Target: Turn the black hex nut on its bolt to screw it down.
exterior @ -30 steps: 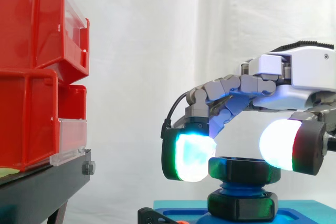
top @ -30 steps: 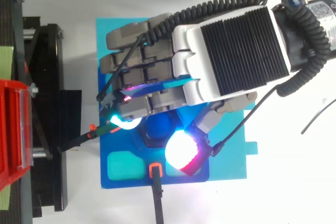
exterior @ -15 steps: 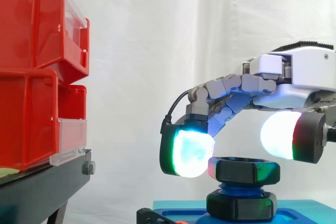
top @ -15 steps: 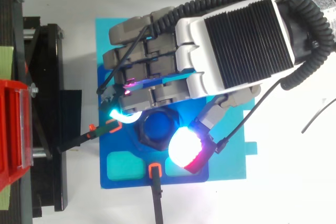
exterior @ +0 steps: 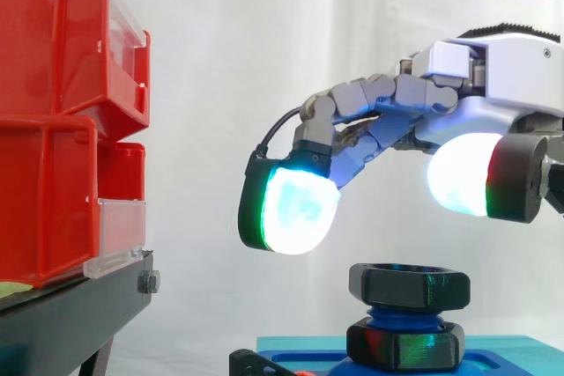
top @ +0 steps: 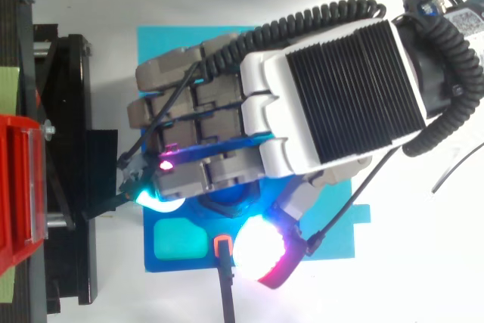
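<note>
As it hovers in the side view, the robot's grey-and-white hand (exterior: 480,99) reaches in from the right, level and palm down. Its fingers are loosely bent and spread wide from the thumb, gripping nothing. One finger's glowing white-cyan pad (exterior: 295,209) hangs up and to the left of the black hex nut (exterior: 410,285). The thumb's white pad (exterior: 463,173) hangs up and to the right, and both are clear of the nut. The nut sits high on a blue threaded bolt (exterior: 404,315), which rises from a second black hexagonal piece (exterior: 405,346) on a blue base plate (exterior: 502,346). At left, stacked red plastic bins (exterior: 53,129) with clear front panels (exterior: 119,237) rest on a black stand (exterior: 75,314). What they hold is hidden from this side.

From above, the ribbed black back of the hand (top: 333,88) lies to the right of the blue base plate (top: 162,35), and the fingers point left. The nut is largely hidden under them. A teal pocket (top: 180,241) and an orange-tipped black plug (top: 222,246) show at the plate's near edge. A red bin (top: 19,187) and the black stand (top: 76,149) lie at left. A label on the wrist (top: 463,22) carries print too small to read.
</note>
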`<action>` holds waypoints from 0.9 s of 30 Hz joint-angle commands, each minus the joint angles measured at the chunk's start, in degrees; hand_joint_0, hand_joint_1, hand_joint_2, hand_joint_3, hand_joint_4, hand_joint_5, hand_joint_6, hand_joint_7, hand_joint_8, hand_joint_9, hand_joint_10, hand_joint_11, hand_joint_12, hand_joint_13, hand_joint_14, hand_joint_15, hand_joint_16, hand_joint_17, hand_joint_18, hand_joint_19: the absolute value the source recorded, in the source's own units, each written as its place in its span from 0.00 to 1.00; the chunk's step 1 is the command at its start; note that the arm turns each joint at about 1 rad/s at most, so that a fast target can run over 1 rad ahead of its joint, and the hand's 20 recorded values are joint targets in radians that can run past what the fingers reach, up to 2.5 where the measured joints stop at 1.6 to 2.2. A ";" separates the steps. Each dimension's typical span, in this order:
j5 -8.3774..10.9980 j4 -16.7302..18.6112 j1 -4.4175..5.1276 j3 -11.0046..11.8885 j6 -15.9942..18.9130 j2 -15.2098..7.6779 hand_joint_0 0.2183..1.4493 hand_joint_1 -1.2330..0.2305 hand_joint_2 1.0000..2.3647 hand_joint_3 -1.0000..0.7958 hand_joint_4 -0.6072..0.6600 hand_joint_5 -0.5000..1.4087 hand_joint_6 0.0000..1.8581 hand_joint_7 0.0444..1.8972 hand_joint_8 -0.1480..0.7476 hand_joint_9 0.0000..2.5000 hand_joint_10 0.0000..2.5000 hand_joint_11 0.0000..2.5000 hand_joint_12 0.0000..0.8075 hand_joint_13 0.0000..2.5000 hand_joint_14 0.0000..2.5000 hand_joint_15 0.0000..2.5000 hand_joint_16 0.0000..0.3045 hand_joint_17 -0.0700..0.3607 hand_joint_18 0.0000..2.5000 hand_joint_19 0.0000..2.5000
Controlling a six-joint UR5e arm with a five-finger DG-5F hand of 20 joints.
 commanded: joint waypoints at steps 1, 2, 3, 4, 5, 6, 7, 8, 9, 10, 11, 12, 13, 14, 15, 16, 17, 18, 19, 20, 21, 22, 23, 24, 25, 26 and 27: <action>0.10 0.14 0.84 0.07 -0.14 0.00 0.18 0.63 0.00 0.28 0.57 0.19 0.27 0.53 0.40 0.27 0.00 0.11 0.32 0.24 0.00 0.11 0.11 0.34 0.14 0.11; 0.19 0.05 1.10 0.07 -0.23 0.00 0.18 0.63 0.00 0.28 0.57 0.20 0.27 0.54 0.40 0.27 0.00 0.11 0.32 0.24 0.00 0.11 0.11 0.34 0.14 0.11; 0.54 -0.12 1.36 0.07 -0.14 0.00 0.18 0.63 0.00 0.28 0.57 0.20 0.27 0.55 0.40 0.27 0.00 0.11 0.32 0.24 0.00 0.11 0.11 0.34 0.14 0.11; 0.72 -0.12 1.45 0.07 -0.23 0.00 0.18 0.63 0.00 0.28 0.57 0.20 0.27 0.56 0.40 0.27 0.00 0.11 0.32 0.24 0.00 0.11 0.11 0.34 0.14 0.11; 0.89 -0.21 1.54 0.07 -0.23 0.00 0.18 0.63 0.00 0.28 0.57 0.20 0.27 0.57 0.40 0.27 0.00 0.11 0.32 0.24 0.00 0.11 0.11 0.34 0.14 0.11; 1.16 -0.39 1.80 0.07 -0.23 0.00 0.18 0.63 0.00 0.28 0.57 0.20 0.27 0.57 0.40 0.27 0.00 0.11 0.32 0.24 0.00 0.11 0.11 0.34 0.14 0.11; 1.42 -0.74 1.98 0.07 -0.32 0.00 0.18 0.63 0.00 0.28 0.57 0.20 0.27 0.58 0.40 0.27 0.00 0.11 0.32 0.24 0.00 0.11 0.11 0.34 0.14 0.11; 1.42 -1.09 2.16 0.07 -0.32 -0.09 0.18 0.63 0.00 0.28 0.57 0.20 0.27 0.58 0.40 0.27 0.00 0.11 0.32 0.24 0.00 0.11 0.11 0.34 0.14 0.11; 1.51 -1.44 2.33 -0.02 -0.32 0.00 0.18 0.63 0.00 0.28 0.56 0.20 0.27 0.58 0.40 0.27 0.00 0.11 0.32 0.24 0.00 0.11 0.11 0.34 0.14 0.11; 1.51 -1.53 2.33 0.07 -0.32 0.00 0.18 0.63 0.00 0.28 0.56 0.20 0.27 0.59 0.40 0.27 0.00 0.11 0.31 0.24 0.00 0.11 0.11 0.33 0.14 0.11; 1.51 -1.53 2.42 0.07 -0.32 -0.09 0.18 0.63 0.00 0.28 0.56 0.20 0.27 0.60 0.40 0.27 0.00 0.11 0.32 0.24 0.00 0.11 0.11 0.33 0.14 0.11; 1.51 -1.53 2.42 0.07 -0.32 0.00 0.19 0.63 0.00 0.28 0.57 0.20 0.27 0.60 0.40 0.27 0.00 0.11 0.32 0.24 0.00 0.11 0.11 0.33 0.14 0.11; 1.51 -1.53 2.42 0.07 -0.32 0.00 0.18 0.62 0.00 0.28 0.56 0.21 0.27 0.61 0.40 0.27 0.00 0.12 0.31 0.24 0.00 0.11 0.11 0.33 0.14 0.11; 1.51 -1.53 2.42 0.07 -0.32 0.00 0.18 0.62 0.00 0.28 0.56 0.21 0.27 0.61 0.40 0.27 0.00 0.11 0.32 0.24 0.00 0.11 0.11 0.33 0.14 0.11; 1.51 -1.62 2.42 0.07 -0.32 0.00 0.18 0.62 0.00 0.28 0.56 0.21 0.27 0.62 0.40 0.27 0.00 0.12 0.31 0.24 0.00 0.11 0.11 0.33 0.14 0.11; 1.51 -1.62 2.42 0.07 -0.32 0.00 0.19 0.62 0.00 0.28 0.57 0.21 0.27 0.62 0.40 0.27 0.00 0.12 0.31 0.24 0.00 0.11 0.11 0.33 0.14 0.11; 1.42 -1.79 2.42 0.07 -0.32 0.00 0.19 0.62 0.00 0.28 0.57 0.21 0.27 0.63 0.40 0.27 0.00 0.11 0.31 0.24 0.00 0.11 0.11 0.33 0.14 0.11; 1.33 -2.06 2.42 -0.02 -0.32 -0.09 0.19 0.62 0.00 0.28 0.56 0.21 0.27 0.64 0.40 0.27 0.00 0.11 0.32 0.24 0.00 0.11 0.10 0.33 0.14 0.11; 1.33 -2.15 2.42 -0.02 -0.32 -0.09 0.19 0.62 0.00 0.28 0.56 0.21 0.27 0.65 0.40 0.27 0.00 0.11 0.31 0.24 0.00 0.11 0.10 0.33 0.14 0.11; 1.33 -2.15 2.42 -0.02 -0.41 0.00 0.19 0.62 0.00 0.28 0.56 0.21 0.28 0.64 0.40 0.27 0.00 0.12 0.31 0.24 0.00 0.11 0.10 0.33 0.14 0.11; 1.16 -2.15 2.42 -0.02 -0.41 -0.09 0.19 0.62 0.00 0.28 0.56 0.21 0.28 0.64 0.40 0.27 0.00 0.12 0.31 0.24 0.00 0.11 0.10 0.33 0.14 0.11; 1.07 -2.15 2.42 -0.02 -0.41 0.00 0.19 0.62 0.00 0.28 0.56 0.21 0.28 0.64 0.40 0.27 0.00 0.12 0.31 0.24 0.00 0.11 0.10 0.33 0.14 0.11; 0.81 -2.15 2.42 -0.02 -0.49 0.00 0.19 0.62 0.00 0.28 0.55 0.21 0.28 0.63 0.41 0.27 0.00 0.12 0.31 0.24 0.00 0.11 0.10 0.33 0.14 0.11; 0.63 -2.23 2.42 -0.02 -0.49 -0.09 0.19 0.62 0.00 0.28 0.56 0.21 0.28 0.63 0.41 0.27 0.00 0.11 0.31 0.24 0.00 0.11 0.10 0.33 0.14 0.10; 0.37 -2.50 2.42 -0.02 -0.49 0.00 0.19 0.62 0.00 0.28 0.55 0.21 0.29 0.63 0.41 0.27 0.00 0.12 0.31 0.24 0.00 0.11 0.10 0.33 0.14 0.11; 0.37 -2.67 2.42 -0.02 -0.49 -0.09 0.19 0.62 0.00 0.28 0.55 0.21 0.29 0.62 0.41 0.27 0.00 0.12 0.31 0.24 0.00 0.11 0.10 0.33 0.14 0.11; 0.28 -3.02 2.33 -0.02 -0.49 -0.09 0.19 0.62 0.00 0.28 0.55 0.21 0.29 0.63 0.41 0.27 0.00 0.12 0.31 0.24 0.00 0.11 0.10 0.33 0.14 0.11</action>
